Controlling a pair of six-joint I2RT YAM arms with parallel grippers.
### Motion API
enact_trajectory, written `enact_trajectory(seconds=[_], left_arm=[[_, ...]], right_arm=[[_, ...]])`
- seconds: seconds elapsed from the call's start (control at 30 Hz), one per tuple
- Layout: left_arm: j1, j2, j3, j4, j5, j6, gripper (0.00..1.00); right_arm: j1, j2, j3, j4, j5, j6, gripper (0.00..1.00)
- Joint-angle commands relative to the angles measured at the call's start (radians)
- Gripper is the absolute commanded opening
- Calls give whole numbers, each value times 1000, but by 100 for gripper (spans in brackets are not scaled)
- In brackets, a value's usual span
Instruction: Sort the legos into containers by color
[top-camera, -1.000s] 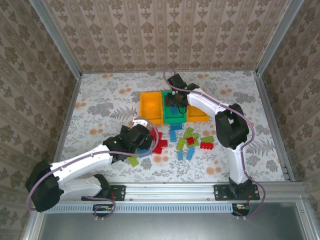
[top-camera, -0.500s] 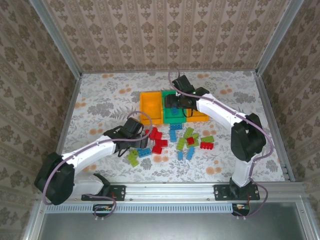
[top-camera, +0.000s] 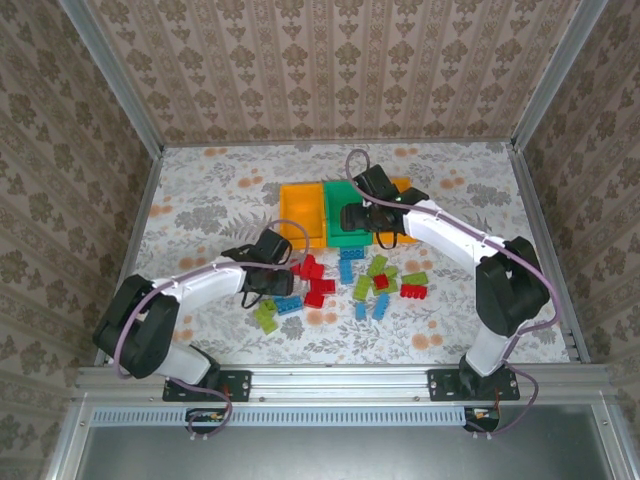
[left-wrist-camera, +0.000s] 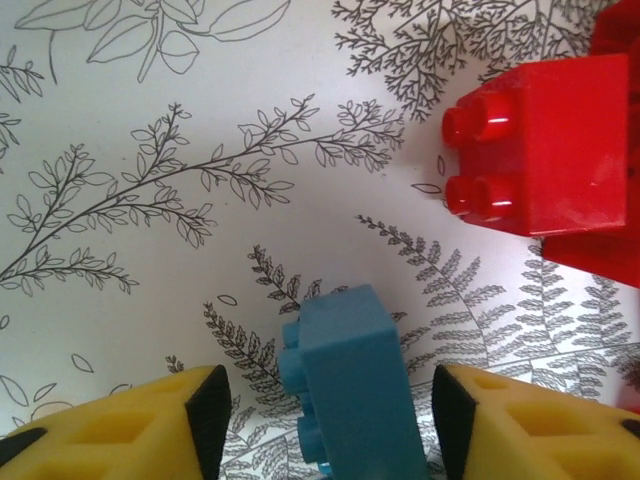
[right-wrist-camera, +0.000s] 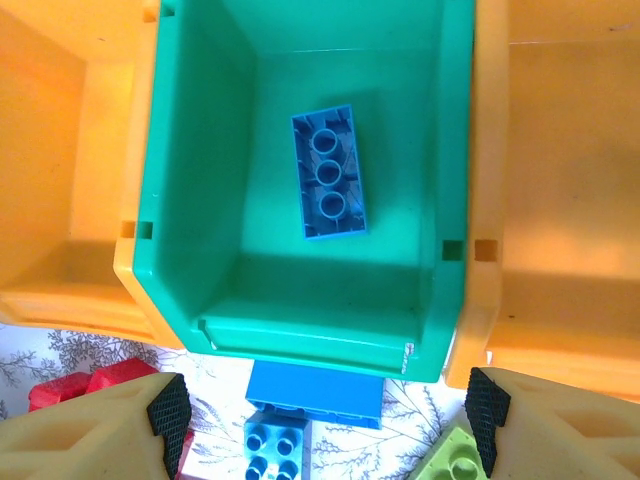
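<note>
The containers are three joined bins: an orange one (top-camera: 300, 215), a green middle one (top-camera: 347, 238) and another orange one (top-camera: 402, 233). My right gripper (top-camera: 360, 220) hovers open over the green bin's (right-wrist-camera: 300, 290) near wall, and one blue lego (right-wrist-camera: 328, 172) lies inside. My left gripper (top-camera: 277, 291) is low on the table. Its jaws straddle a blue lego (left-wrist-camera: 350, 385) (top-camera: 288, 305), with a gap on each side between pads and brick. A red lego (left-wrist-camera: 545, 150) lies just ahead of it. Loose legos lie in front of the bins.
Red legos (top-camera: 312, 280) cluster right of my left gripper, and a lime one (top-camera: 266, 318) lies near it. A mixed pile of lime, blue and red legos (top-camera: 385, 285) sits in front of the bins. Blue legos (right-wrist-camera: 300, 400) lie just outside the green bin.
My left arm has stretched out and brought its gripper down around the blue lego. My right gripper has drifted slightly right and nearer over the green bin.
</note>
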Motion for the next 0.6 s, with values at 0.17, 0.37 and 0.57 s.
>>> enact_trajectory(seconds=[0.17, 0.37, 0.57], left_arm=[[37, 39, 26, 26, 47, -8, 37], [45, 32, 29, 24, 42, -5, 16], [44, -74, 77, -34, -5, 4, 12]], right_arm=[[1, -58, -38, -9, 34, -5, 76], [10, -56, -52, -9, 43, -33, 77], [29, -72, -87, -8, 83, -30, 77]])
